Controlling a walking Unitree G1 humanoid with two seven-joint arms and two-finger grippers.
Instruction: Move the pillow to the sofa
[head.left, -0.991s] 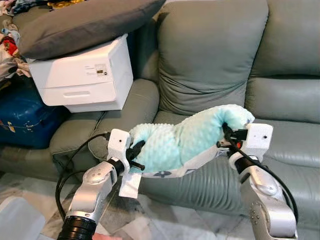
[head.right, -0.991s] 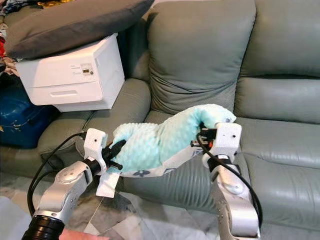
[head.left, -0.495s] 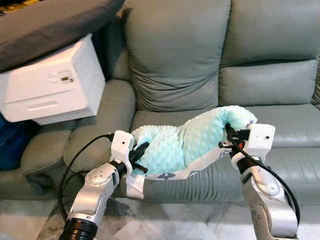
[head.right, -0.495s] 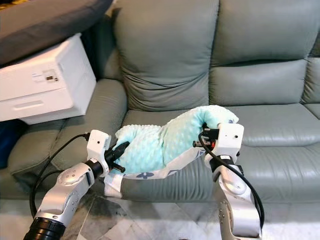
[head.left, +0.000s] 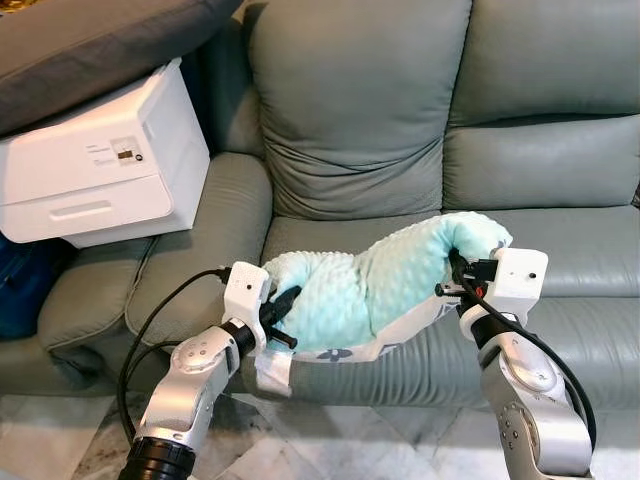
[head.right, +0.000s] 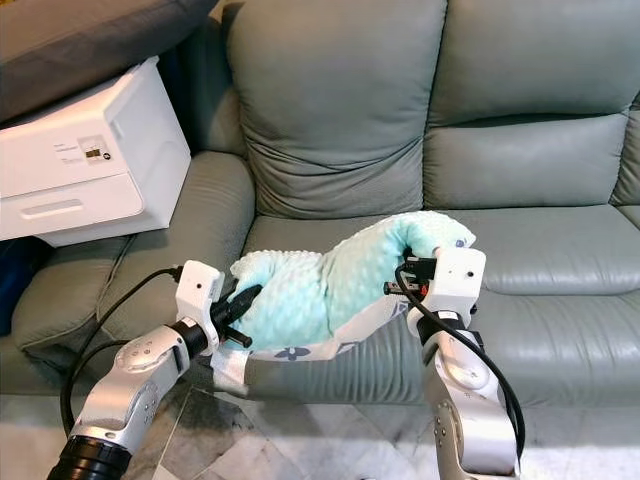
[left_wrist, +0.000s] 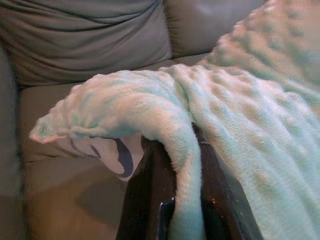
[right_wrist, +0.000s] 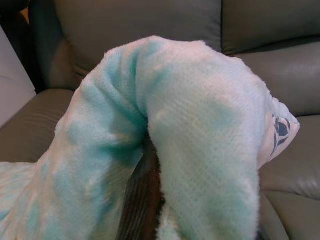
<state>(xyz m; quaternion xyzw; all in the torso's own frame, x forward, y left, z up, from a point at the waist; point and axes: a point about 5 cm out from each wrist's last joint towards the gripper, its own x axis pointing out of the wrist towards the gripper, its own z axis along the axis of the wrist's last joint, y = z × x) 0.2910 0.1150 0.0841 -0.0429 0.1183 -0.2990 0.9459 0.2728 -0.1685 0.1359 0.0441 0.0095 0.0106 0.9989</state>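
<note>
Aloft, pillow (head.left: 380, 285) (mint), both claws clamped

Right end effector (head.left: 458, 272) fingertips buried in pillow (head.left: 375, 285) fold. Left end effector (head.left: 282, 318) fingers (left_wrist: 150, 195) partly wrapped by fabric. Grey cushion (head.left: 90, 40) beyond left end effector cut by frame edge.

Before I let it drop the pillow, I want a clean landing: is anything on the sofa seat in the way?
Nothing visible is. The pillow, pinched by the left claw and right claw, hangs over the sofa seat's front edge. The white box sits apart on the far left armrest.
</note>
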